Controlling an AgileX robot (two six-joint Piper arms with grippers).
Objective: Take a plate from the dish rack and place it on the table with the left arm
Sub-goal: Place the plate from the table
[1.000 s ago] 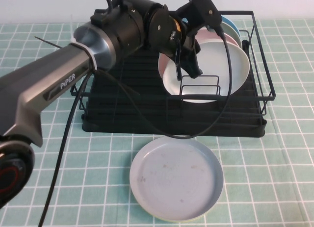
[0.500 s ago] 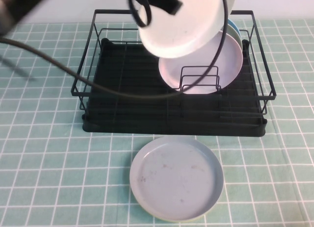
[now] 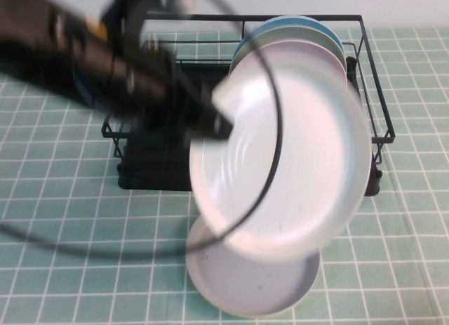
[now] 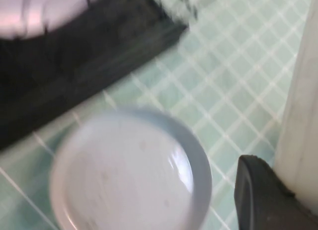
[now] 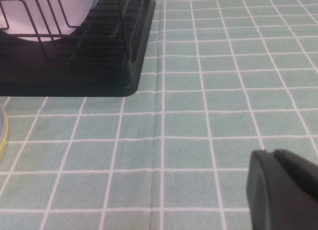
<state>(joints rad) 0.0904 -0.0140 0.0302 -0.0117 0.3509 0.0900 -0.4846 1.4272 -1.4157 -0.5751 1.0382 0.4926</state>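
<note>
1. Above the surface (image 3: 393,269), the left tool (image 3: 219,123) pinches the white plate (image 3: 295,170) by its rim, in front of the dish rack (image 3: 372,93).
2. Beneath it lies a grey-lilac plate (image 3: 259,286).
3. Right tool (image 5: 285,190): low over the surface; shut, holding nothing.

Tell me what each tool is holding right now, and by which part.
The left tool grips the white plate by its rim, lifted in front of the rack. The right tool holds nothing, low over the table.

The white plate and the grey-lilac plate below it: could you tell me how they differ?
The white plate is glossy, tilted, off the table in the left claw; the grey-lilac plate is duller and lies flat on the table. Both are round and rimmed. The right claw hangs over bare tiles.
</note>
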